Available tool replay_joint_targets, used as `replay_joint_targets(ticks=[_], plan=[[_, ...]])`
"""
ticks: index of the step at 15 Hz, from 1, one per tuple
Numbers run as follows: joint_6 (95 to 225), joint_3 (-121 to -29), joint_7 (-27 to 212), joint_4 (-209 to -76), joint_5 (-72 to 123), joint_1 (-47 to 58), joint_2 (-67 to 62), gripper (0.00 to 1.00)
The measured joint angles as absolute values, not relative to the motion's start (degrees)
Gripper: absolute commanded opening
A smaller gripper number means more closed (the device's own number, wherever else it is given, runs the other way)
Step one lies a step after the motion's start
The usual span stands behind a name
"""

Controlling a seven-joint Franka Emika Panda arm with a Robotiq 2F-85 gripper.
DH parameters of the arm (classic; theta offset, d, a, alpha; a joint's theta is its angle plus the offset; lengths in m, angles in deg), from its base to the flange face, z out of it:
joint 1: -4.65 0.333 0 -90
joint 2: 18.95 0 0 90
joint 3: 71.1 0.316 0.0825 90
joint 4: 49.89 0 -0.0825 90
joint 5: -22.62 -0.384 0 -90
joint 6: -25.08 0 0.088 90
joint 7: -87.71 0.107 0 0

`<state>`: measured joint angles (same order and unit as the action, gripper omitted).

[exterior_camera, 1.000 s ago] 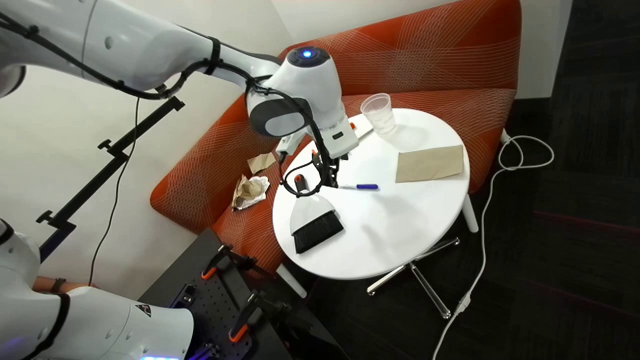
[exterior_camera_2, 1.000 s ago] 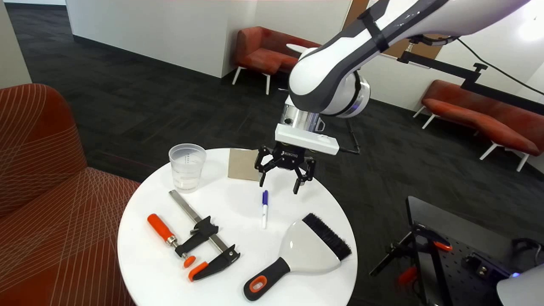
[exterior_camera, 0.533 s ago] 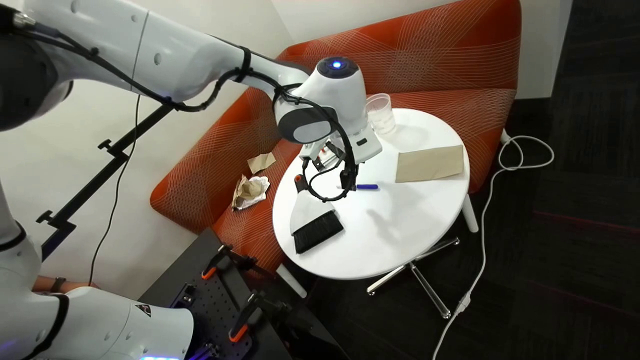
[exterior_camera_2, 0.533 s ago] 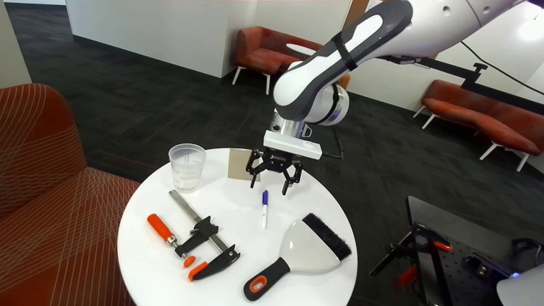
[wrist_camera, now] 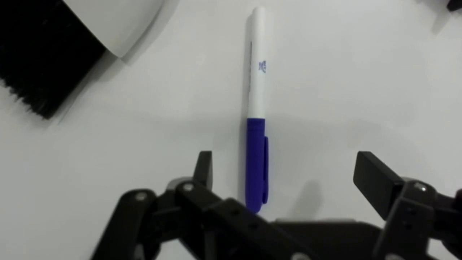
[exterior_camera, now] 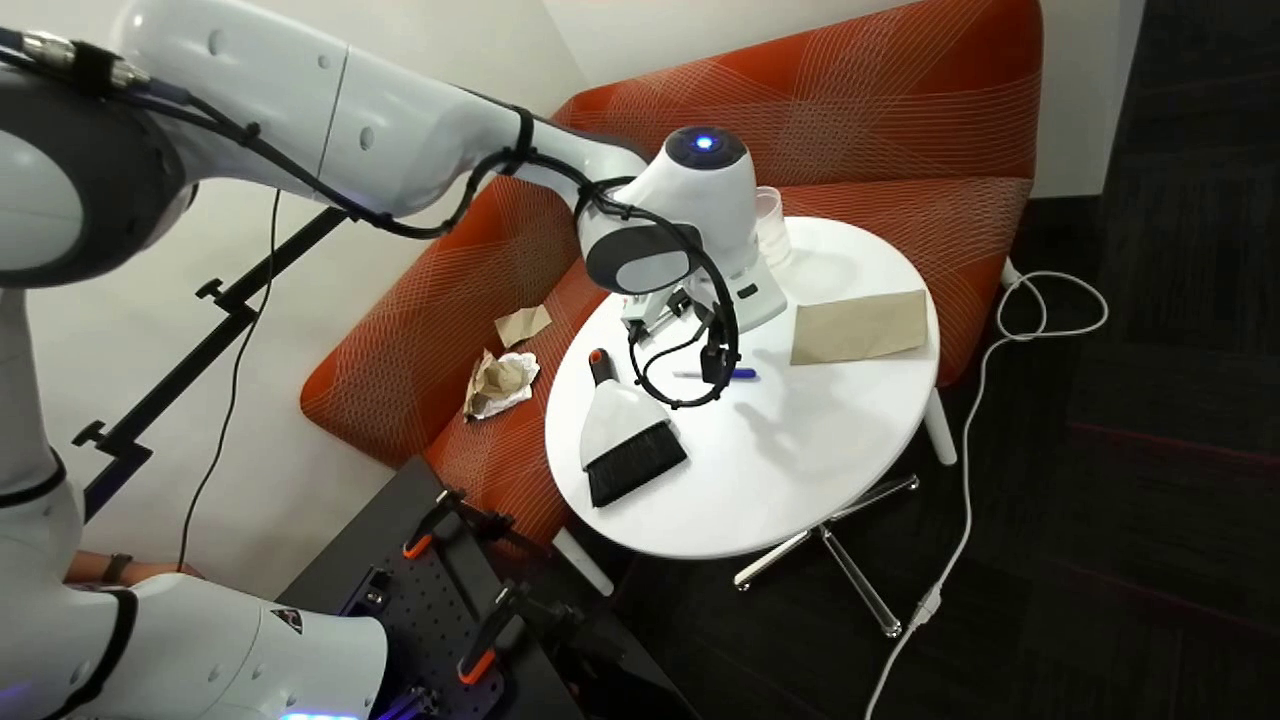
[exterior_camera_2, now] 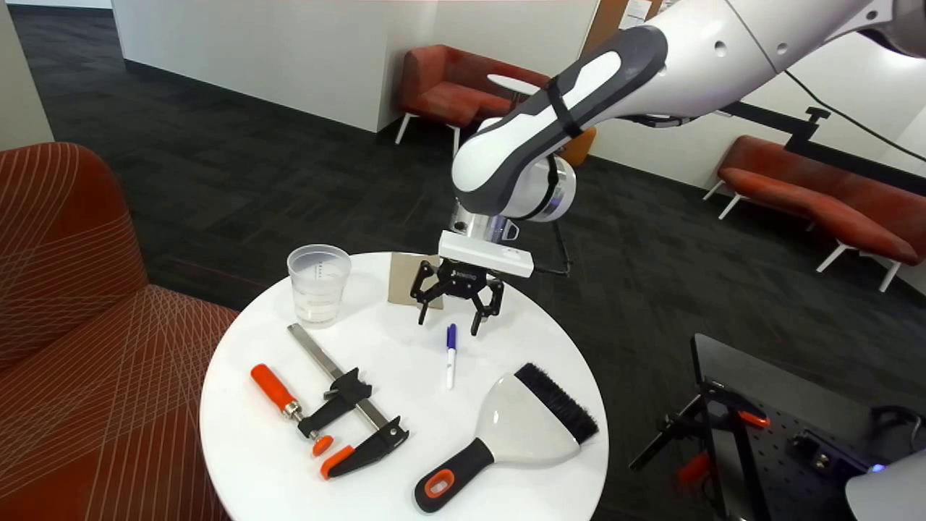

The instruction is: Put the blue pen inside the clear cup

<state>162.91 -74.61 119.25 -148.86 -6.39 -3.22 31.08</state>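
Note:
The blue pen [exterior_camera_2: 451,358] lies flat on the white round table, with a white barrel and a blue cap. It shows in full in the wrist view [wrist_camera: 256,151] and partly behind the gripper in an exterior view [exterior_camera: 745,374]. My gripper [exterior_camera_2: 448,327] is open and empty above the table at the cap end. In the wrist view the cap lies between the open fingers [wrist_camera: 284,155], nearer the left one, not touched. The clear cup [exterior_camera_2: 318,289] stands upright near the table's edge. The arm partly hides it in an exterior view [exterior_camera: 773,235].
A bar clamp with orange handle [exterior_camera_2: 351,391] lies between the cup and a white dustpan with black brush [exterior_camera_2: 524,423]. The brush also shows in the wrist view [wrist_camera: 43,54]. Brown paper [exterior_camera: 860,327] lies flat on the table. A red bench [exterior_camera: 850,110] stands behind.
The open gripper has moved across the table toward the pen's cap and clearly lower, leftward in an exterior view, its motion slowing. The pen and cup have not moved.

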Motion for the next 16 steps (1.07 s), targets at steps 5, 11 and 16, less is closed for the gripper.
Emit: replay_joint_targets(ticks=[5,11,16], plan=[[162.89,-74.86,119.25,-147.45,-6.35,-3.39,32.81,1.0],[162.71,-75.11,119.26,-146.33,-6.21,-3.9,34.03,0.42],[160.82,-75.31,119.26,-145.27,-6.11,-4.34,34.02,0.05]])
